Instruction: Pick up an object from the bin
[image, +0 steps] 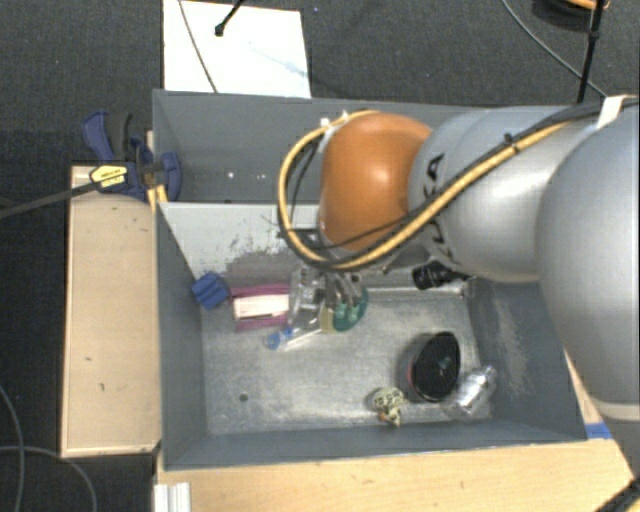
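Noted jaws down mid-bin (180, 350) — just beside pink-and-white box (258, 303) and green item (346, 318). Cannot tell whether apart or together. Logged black disc (435, 365) near front-right corner.

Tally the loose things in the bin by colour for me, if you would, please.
Blue: 2, a rounded lump and a slim blue-and-white piece
Pink and white: 1, a box
Green: 1, a small piece by the end effector
Black: 1, a round disc
Silver: 1, a crumpled piece
Yellowish: 1, a small speckled lump
Total: 7 in view; the arm may hide more
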